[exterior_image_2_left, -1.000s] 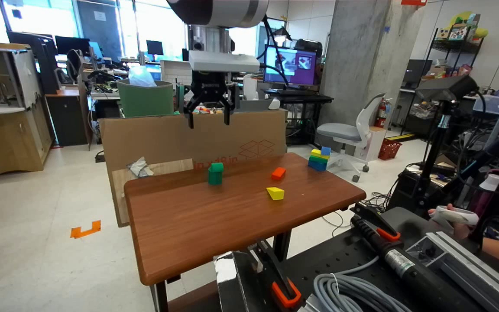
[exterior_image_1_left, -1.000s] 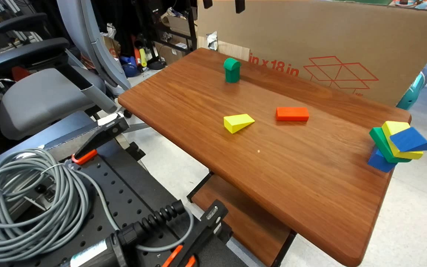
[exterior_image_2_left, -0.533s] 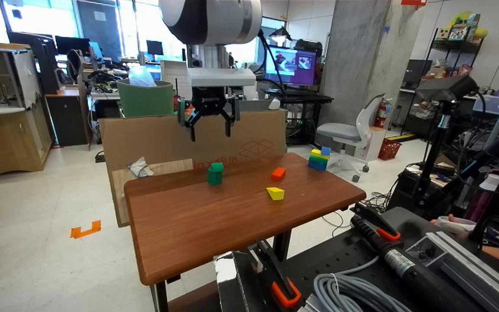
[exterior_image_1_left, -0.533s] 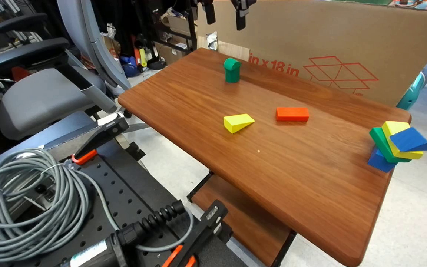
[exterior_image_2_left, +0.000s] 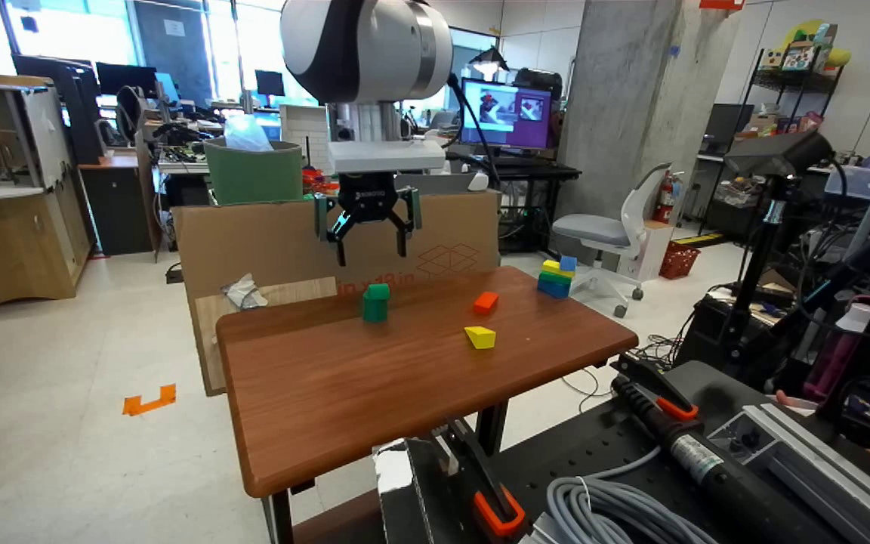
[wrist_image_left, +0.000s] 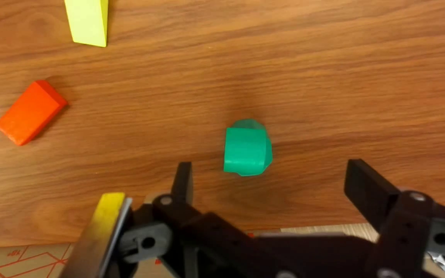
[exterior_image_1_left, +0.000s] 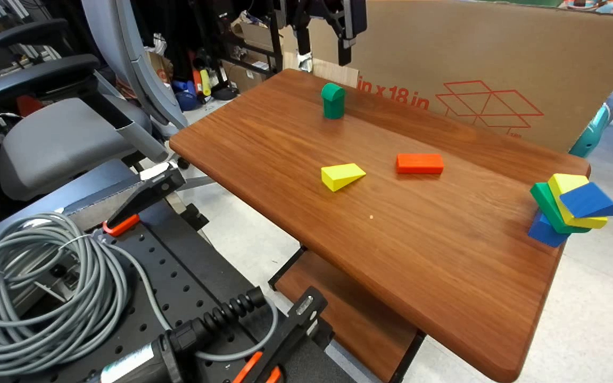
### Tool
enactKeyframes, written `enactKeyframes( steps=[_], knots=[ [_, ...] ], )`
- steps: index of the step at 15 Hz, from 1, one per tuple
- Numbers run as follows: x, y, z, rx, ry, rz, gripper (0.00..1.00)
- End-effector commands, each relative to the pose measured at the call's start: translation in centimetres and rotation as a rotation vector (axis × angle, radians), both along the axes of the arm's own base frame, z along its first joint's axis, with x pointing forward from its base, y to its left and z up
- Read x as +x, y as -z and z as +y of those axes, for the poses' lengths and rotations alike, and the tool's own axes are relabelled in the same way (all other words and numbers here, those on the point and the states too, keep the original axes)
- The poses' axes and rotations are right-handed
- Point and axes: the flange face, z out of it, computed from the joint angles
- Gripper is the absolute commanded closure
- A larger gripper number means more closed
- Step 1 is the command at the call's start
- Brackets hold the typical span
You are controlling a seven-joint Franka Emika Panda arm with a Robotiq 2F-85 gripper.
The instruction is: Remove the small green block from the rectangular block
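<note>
The small green block (exterior_image_1_left: 333,91), with a rounded top, sits on a green upright piece (exterior_image_1_left: 333,109) near the table's back edge. The pair also shows in an exterior view, with the small green block (exterior_image_2_left: 379,291) above the green piece (exterior_image_2_left: 375,310). In the wrist view I see the small green block (wrist_image_left: 244,150) from above, the lower piece peeking out behind it. A dark reddish-brown rectangular block does not show in any view. My gripper (exterior_image_2_left: 371,257) is open and empty, above the green pair and apart from it. In the wrist view its fingers (wrist_image_left: 184,181) stand wide apart.
On the table (exterior_image_1_left: 264,143) are a yellow wedge (exterior_image_1_left: 341,176) and a flat orange-red block (exterior_image_1_left: 419,164). A stack of blue, green and yellow blocks (exterior_image_1_left: 567,229) stands at the table's end. A cardboard panel (exterior_image_1_left: 477,58) rises behind the back edge.
My gripper has moved down toward the table and stays open. The blocks have not moved.
</note>
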Motion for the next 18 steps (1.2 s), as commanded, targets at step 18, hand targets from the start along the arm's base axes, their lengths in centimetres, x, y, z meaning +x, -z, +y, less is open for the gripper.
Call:
enactKeyframes(
  steps=[18],
  knots=[
    [2.4,5.1,-1.1,0.005,0.083,0.082,0.31]
  ],
)
